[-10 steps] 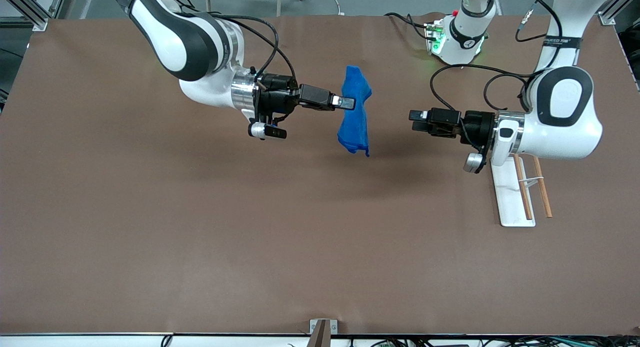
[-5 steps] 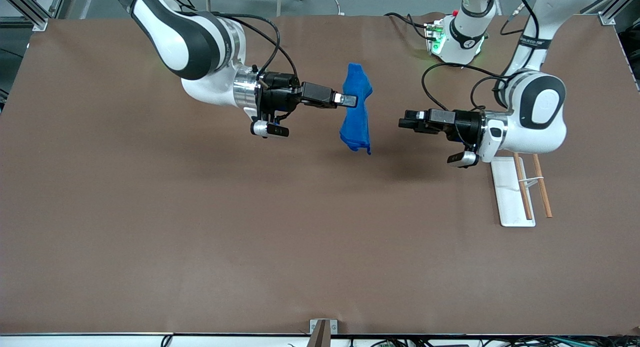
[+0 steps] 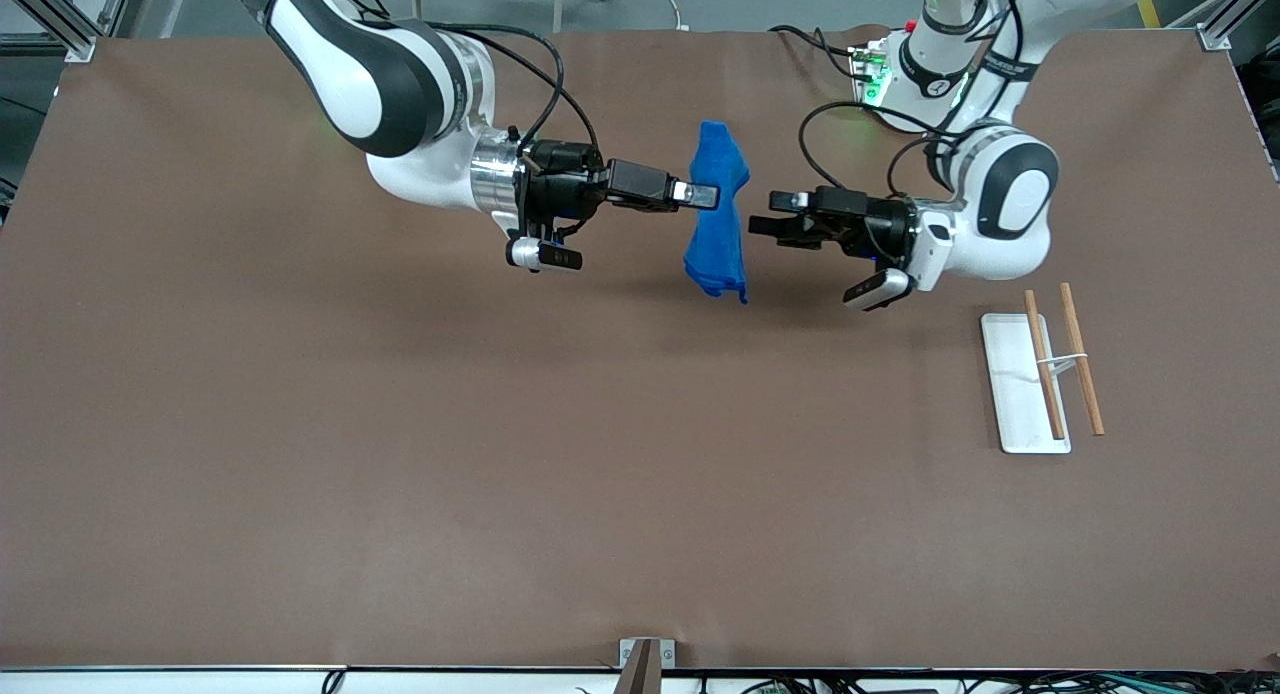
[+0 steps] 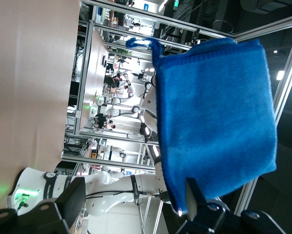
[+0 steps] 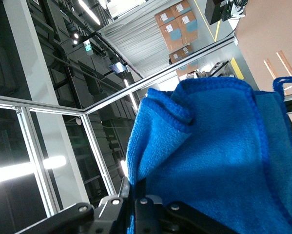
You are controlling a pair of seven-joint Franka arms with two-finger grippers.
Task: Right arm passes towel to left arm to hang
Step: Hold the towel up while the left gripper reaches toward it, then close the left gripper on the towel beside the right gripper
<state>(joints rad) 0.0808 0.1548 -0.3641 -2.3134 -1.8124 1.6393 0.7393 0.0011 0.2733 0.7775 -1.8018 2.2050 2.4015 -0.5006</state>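
Brown covering spans the whole bench (image 3: pixel 400 474), with both arm bases along its upper edge in the front view.

The towel (image 3: pixel 718 214) hangs in the air over the middle of the bench, clear of the surface, draped downward in loose folds. The right claw (image 3: pixel 700 195) is clamped on the towel at its upper part; the cloth hangs below the closed fingers. The right wrist view shows blue fabric bunched directly at the fingers.

The left claw (image 3: pixel 765 214) is level with the towel, just beside it on the side toward the left arm's end of the bench, jaws spread. In the left wrist view the towel's lower edge lies ahead of the fingers (image 4: pixel 194 195), off toward the right-hand one, without a visible grip.

A white tray (image 3: pixel 1012 414) carrying two wooden rods (image 3: pixel 1045 379) rests on the bench toward the left arm's end, nearer the front camera than both claws.
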